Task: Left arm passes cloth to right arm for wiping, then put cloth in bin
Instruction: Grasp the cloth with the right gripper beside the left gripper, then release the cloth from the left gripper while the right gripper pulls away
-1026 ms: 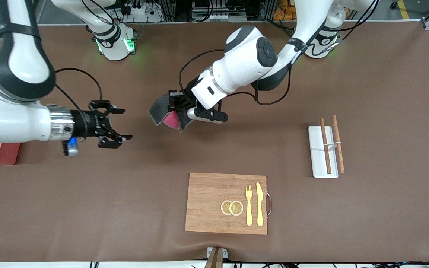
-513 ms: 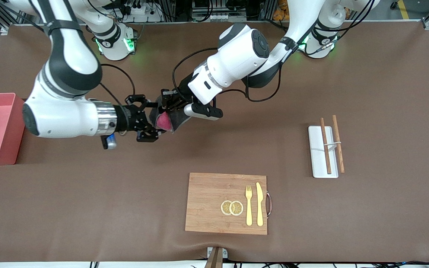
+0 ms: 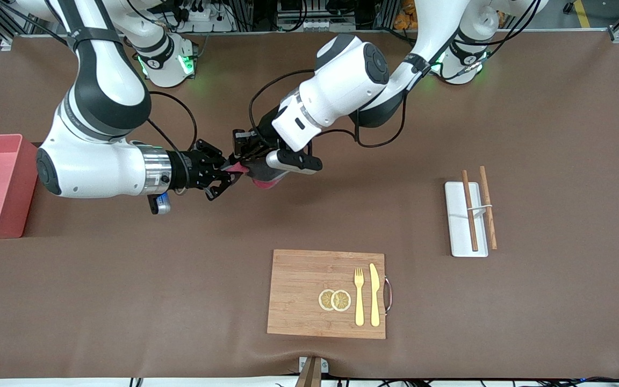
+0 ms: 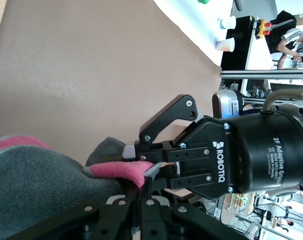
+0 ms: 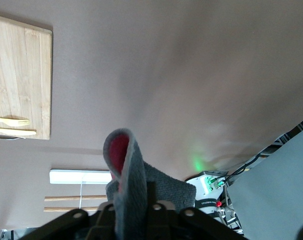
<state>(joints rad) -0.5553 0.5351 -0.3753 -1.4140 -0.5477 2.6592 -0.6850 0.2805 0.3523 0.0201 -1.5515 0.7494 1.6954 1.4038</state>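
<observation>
The cloth [image 3: 262, 174], dark grey with a red-magenta side, hangs in the air over the brown table between both grippers. My left gripper [image 3: 243, 155] is shut on one end of it. My right gripper [image 3: 227, 174] is closing on the cloth's other edge. In the left wrist view my left gripper [image 4: 143, 192] pinches the grey cloth [image 4: 36, 185], and the right gripper [image 4: 141, 162] is closing on its pink edge. In the right wrist view my right gripper [image 5: 144, 197] is closing on the folded cloth [image 5: 129, 165]. The salmon-pink bin [image 3: 29, 188] stands at the right arm's end of the table.
A wooden board [image 3: 299, 290] with lemon slices [image 3: 335, 300], a yellow fork [image 3: 359, 301] and knife [image 3: 374, 295] lies nearer the front camera. A white tray [image 3: 457, 231] with chopsticks [image 3: 469, 209] lies toward the left arm's end.
My right gripper came from the right arm's end, open, reached the cloth held by my left gripper, and is now closing on its edge. The left gripper stayed shut.
</observation>
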